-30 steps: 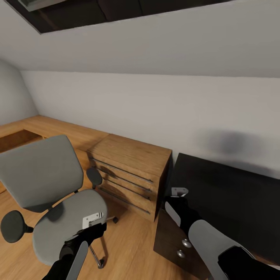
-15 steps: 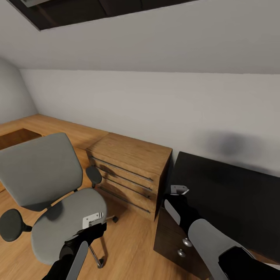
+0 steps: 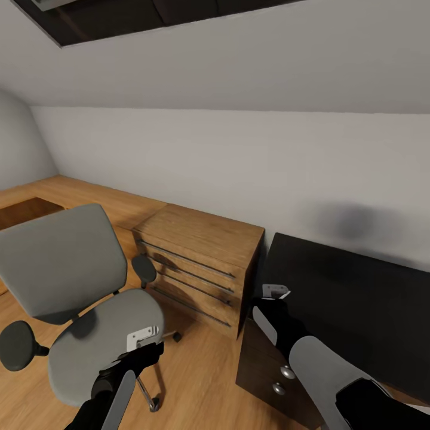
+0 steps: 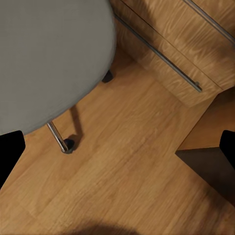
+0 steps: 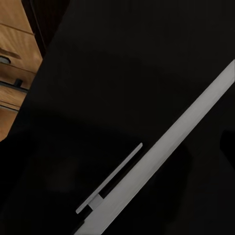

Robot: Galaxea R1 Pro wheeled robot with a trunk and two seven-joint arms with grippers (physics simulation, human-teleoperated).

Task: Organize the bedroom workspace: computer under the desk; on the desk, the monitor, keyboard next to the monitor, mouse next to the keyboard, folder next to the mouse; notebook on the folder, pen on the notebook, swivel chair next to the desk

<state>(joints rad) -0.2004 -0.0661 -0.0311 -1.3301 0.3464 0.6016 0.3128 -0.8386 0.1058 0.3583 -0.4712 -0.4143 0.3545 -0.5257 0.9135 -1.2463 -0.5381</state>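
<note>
The grey swivel chair [image 3: 98, 349] stands at the left on the wood floor, its seat [image 4: 49, 54] bare. My left gripper [image 4: 117, 149] hangs open over the floor between the chair's chrome leg [image 4: 59, 139] and the desk's dark drawer unit [image 3: 272, 373]. The glossy black desk [image 3: 358, 298] fills the right. My right arm [image 3: 280, 325] reaches over the desk's near corner, and its wrist view looks onto the black top [image 5: 122, 73], where pale streaks look like reflections. Computer, monitor, keyboard, mouse, folder, notebook and pen are out of view.
A light wooden dresser [image 3: 200, 260] with long bar handles [image 4: 161, 54] stands against the white wall between chair and desk. A low sloped ceiling hangs overhead. Open wood floor [image 4: 132, 161] lies between the chair's base and the drawer unit.
The whole picture slid up slightly a second ago, so the camera moved. Since then chair, desk and both arms have stayed put.
</note>
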